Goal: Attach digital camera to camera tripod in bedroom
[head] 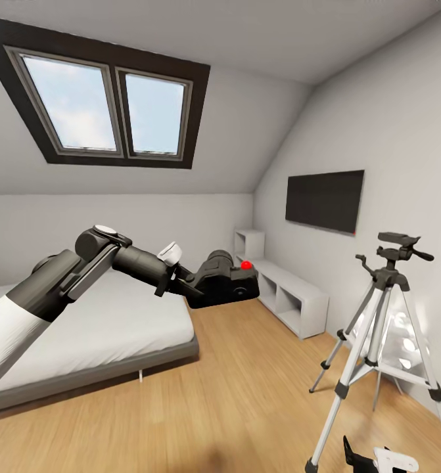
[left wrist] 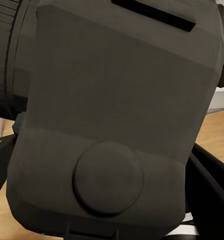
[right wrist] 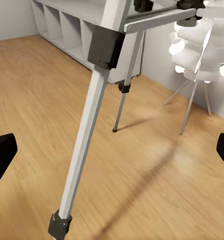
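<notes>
Bright even daylight from skylight (head: pixel 108 105). Soft tripod shadow on wood floor (right wrist: pixel 142 185). Lit white lamp (right wrist: pixel 204 45) slightly overexposed. Wide-angle stretch at head view edges. Renders sharp.

Floor: light wood floor (head: pixel 246 394) across the lower half of the head view.
On the floor, right: camera tripod (head: pixel 378 328) stands on its black feet; one foot sits at the bottom edge.
Behind the tripod: white petal-shaped lamp (head: pixel 401 341) on thin legs.
Against the right wall: low white cube shelves (head: pixel 289 295).
Left: grey-framed bed (head: pixel 102 328), white mattress on top.
</notes>
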